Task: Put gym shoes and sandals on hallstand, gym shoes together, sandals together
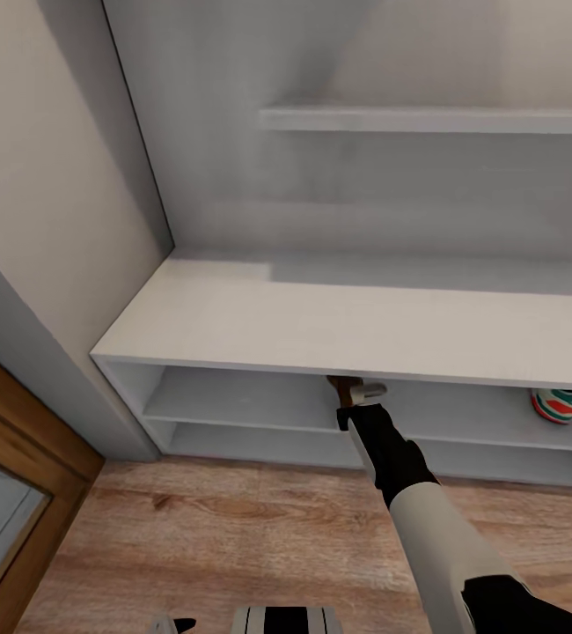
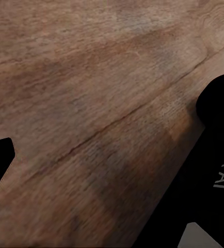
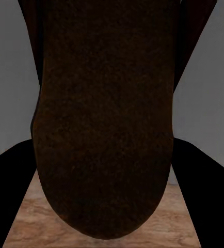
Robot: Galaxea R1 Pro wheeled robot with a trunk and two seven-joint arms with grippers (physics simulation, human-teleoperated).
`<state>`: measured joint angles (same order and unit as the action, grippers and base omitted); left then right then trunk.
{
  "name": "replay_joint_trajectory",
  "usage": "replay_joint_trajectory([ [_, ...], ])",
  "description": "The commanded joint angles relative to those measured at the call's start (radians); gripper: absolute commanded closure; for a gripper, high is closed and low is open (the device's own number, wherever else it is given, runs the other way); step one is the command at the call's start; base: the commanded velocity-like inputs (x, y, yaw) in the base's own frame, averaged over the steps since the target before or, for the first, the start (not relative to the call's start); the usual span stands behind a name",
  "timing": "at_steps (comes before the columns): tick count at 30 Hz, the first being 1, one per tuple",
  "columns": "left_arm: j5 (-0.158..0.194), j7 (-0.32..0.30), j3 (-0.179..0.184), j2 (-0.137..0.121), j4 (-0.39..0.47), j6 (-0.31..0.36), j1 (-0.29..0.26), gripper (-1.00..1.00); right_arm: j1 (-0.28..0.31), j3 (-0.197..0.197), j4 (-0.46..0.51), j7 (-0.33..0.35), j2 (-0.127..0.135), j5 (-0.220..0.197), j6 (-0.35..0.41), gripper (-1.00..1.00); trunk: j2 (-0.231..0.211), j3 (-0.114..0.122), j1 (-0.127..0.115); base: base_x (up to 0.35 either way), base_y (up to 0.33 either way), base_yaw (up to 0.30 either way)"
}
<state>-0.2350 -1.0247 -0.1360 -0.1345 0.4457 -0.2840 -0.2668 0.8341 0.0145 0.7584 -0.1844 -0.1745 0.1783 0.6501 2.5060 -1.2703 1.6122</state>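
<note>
One gym shoe [image 1: 560, 406] already sits in the rack's [image 1: 321, 326] upper slot at far right; no other shoes can be confirmed placed. The right gripper [image 1: 356, 394] reaches into that slot's mouth, clenched on a sandal [image 3: 104, 119], dark brown, its broad rounded sole facing the wrist camera. The left gripper's [image 2: 99, 201] state cannot be told; it hangs over the floor [image 2: 91, 77].

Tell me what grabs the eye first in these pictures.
The right gripper reaches under the broad top of the pale grey hallstand, pushing a dark brown sandal into the upper shelf slot; in the right wrist view the sandal's sole looms between the fingers. Farther right in that slot sits a gym shoe, its green-striped heel facing out.
</note>
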Motion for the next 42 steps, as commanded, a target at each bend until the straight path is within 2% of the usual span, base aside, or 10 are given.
replay_joint_trajectory([
  [1, -0.010, -0.005, -0.008, 0.001, 0.001, -0.005, 0.000, -1.00, 0.000, 0.001, 0.001, -0.001, 0.000, 0.006, 0.006, 1.00, 0.000, -0.001, 0.000, 0.052, 0.000, 0.000],
  [40, -0.010, -0.005, -0.007, 0.001, 0.001, -0.004, 0.000, -1.00, 0.000, 0.001, 0.001, -0.001, 0.000, 0.006, 0.006, 1.00, 0.000, -0.001, 0.000, 0.044, 0.000, 0.000],
  [41, -0.010, -0.005, -0.008, 0.001, 0.001, -0.004, 0.000, -1.00, 0.000, 0.001, 0.001, -0.001, 0.000, 0.006, 0.006, -1.00, 0.000, -0.001, 0.000, 0.000, 0.000, 0.000],
  [42, -0.010, -0.005, -0.008, 0.001, 0.001, -0.004, 0.000, -1.00, 0.000, 0.001, 0.001, -0.001, 0.000, 0.006, 0.006, -1.00, 0.000, -0.001, 0.000, 0.000, 0.000, 0.000],
])
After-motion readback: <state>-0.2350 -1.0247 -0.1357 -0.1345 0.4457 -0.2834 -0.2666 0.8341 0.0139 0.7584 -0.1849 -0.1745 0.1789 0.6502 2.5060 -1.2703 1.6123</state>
